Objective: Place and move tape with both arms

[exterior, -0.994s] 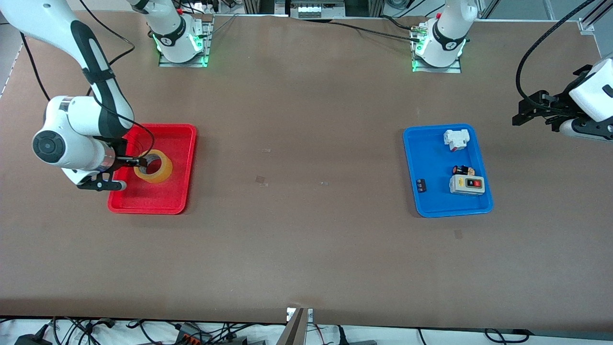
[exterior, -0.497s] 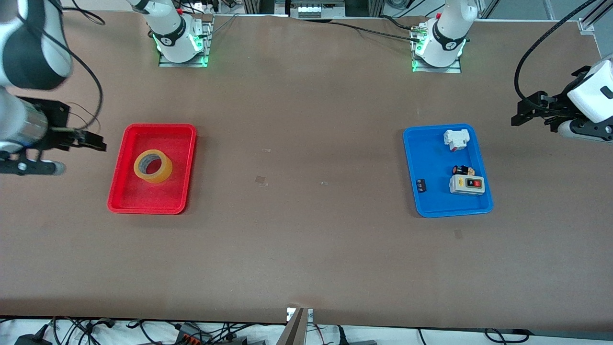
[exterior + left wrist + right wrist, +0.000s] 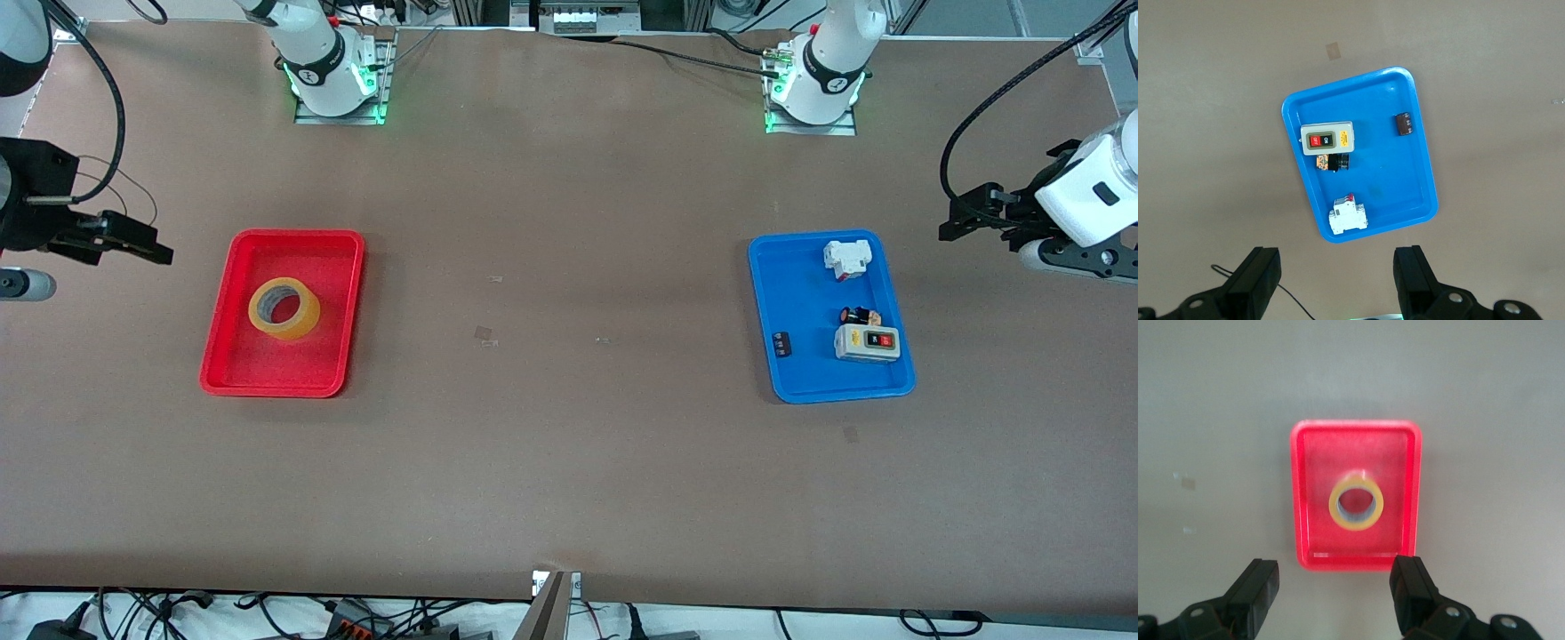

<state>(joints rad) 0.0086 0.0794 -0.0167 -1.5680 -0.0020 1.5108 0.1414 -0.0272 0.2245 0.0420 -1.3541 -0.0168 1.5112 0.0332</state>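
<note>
The yellow tape roll (image 3: 284,308) lies flat in the red tray (image 3: 267,388), hole upward. It also shows in the right wrist view (image 3: 1356,505), inside the tray (image 3: 1298,495). My right gripper (image 3: 147,247) is open and empty, up in the air over the bare table beside the red tray, toward the right arm's end; its fingers stand wide apart in the right wrist view (image 3: 1335,590). My left gripper (image 3: 965,218) is open and empty, over the table beside the blue tray (image 3: 765,293), toward the left arm's end; the left wrist view shows it (image 3: 1336,280) high above that tray (image 3: 1421,173).
The blue tray holds a white breaker (image 3: 846,259), a grey switch box (image 3: 867,342), a small black and orange part (image 3: 858,316) and a small black part (image 3: 781,344). Both arm bases stand at the table's edge farthest from the front camera.
My right gripper let go of the tape, rose and drew away from the red tray toward the right arm's end. The tape stays in the tray. My left gripper shifted slightly.
</note>
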